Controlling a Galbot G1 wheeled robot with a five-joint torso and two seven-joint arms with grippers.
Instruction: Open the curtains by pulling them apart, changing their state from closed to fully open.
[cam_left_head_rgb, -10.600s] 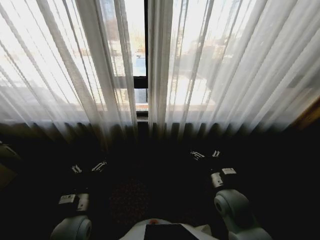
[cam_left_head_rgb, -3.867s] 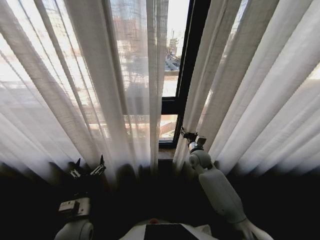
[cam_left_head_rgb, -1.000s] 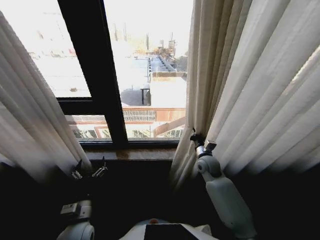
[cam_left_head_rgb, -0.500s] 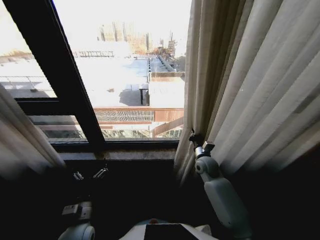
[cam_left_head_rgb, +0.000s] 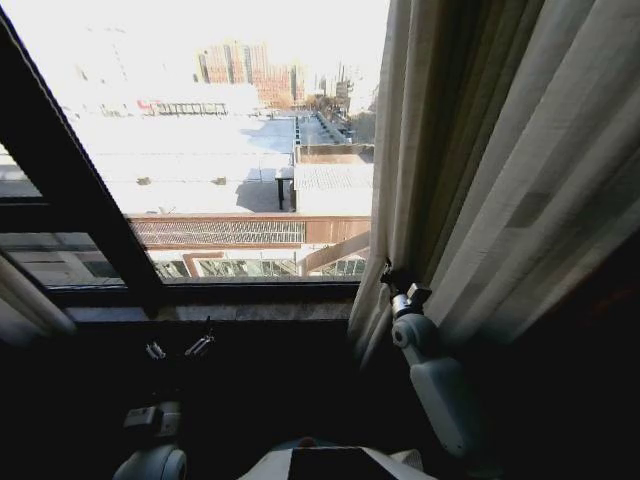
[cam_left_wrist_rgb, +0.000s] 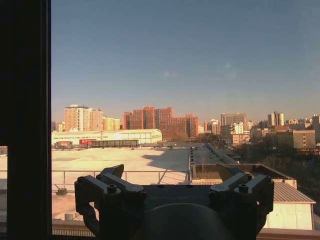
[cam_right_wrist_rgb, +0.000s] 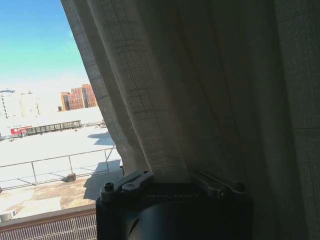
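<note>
You now see much more bare glass than half a second ago: the left panel (cam_left_head_rgb: 25, 300), which then covered the lower left corner of the head view up to the black frame bar (cam_left_head_rgb: 70, 200), is only a thin strip at the left edge. The whole picture has also shifted, so part of this is the camera moving with the robot — still, the opening between the two panels is clearly wider than one second ago. For the task this is good progress; in my judgement the curtains are close to fully open, at least on the left side.

The right gripper (cam_left_head_rgb: 400, 290) holds the inner edge of the right panel (cam_left_head_rgb: 480, 180). In the right wrist view you see the fabric (cam_right_wrist_rgb: 200, 90) pinched between its fingers (cam_right_wrist_rgb: 130, 185), which are closed tightly on the cloth. This panel hangs bunched in thick pleats and fills the right half of the head view.

The left gripper (cam_left_head_rgb: 180, 348) is low, below the window sill (cam_left_head_rgb: 250, 310), with its fingers (cam_left_wrist_rgb: 105, 187) spread wide and nothing between them — it touches no fabric.

Counting: two curtain panels, two grippers, one of them holding cloth, and two dark frame bars across the glass.
</note>
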